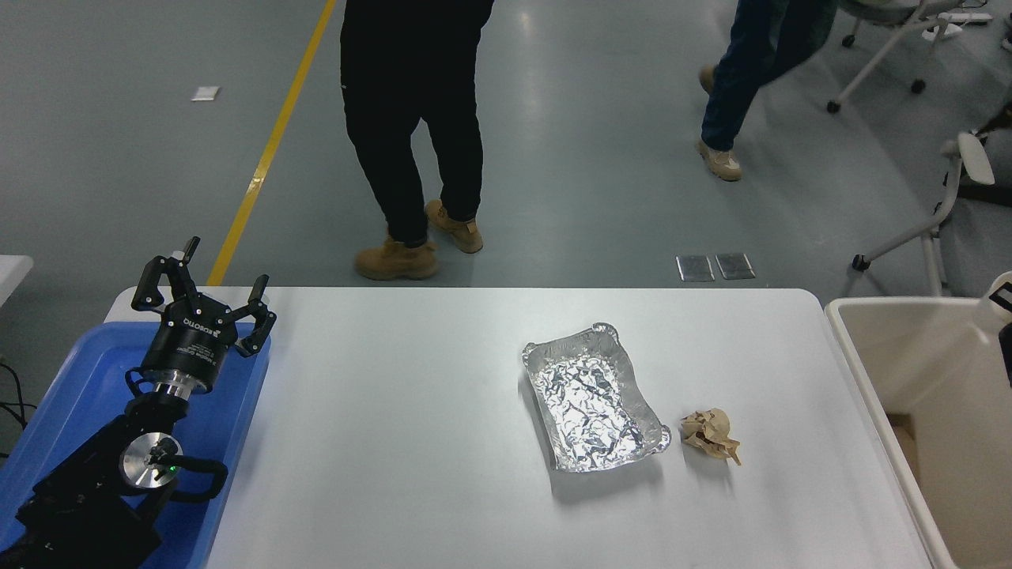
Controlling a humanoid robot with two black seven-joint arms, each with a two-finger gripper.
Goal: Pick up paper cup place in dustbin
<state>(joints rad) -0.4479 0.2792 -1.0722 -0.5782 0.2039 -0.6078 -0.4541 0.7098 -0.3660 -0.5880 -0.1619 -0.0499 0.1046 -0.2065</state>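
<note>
A sliver of the paper cup (pixel 998 294) is showing at the frame's right edge, above the dustbin (pixel 870 371). The right gripper (pixel 1006 336) is barely peeking in beside it; I cannot tell its grip. If released too near the rim, the cup would risk a bounce out. The left gripper (pixel 207 296) is sitting spread at lower left.

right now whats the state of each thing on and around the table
left gripper: open, parked over the blue tray
paper cup: only a sliver shows at the right edge, over the dustbin
right gripper: barely in view, fingers hidden
dustbin: upright, open top
foil tray: upright on the table, crinkled, nothing in it
paper ball: crumpled, lying beside the foil tray, apart from it
</note>
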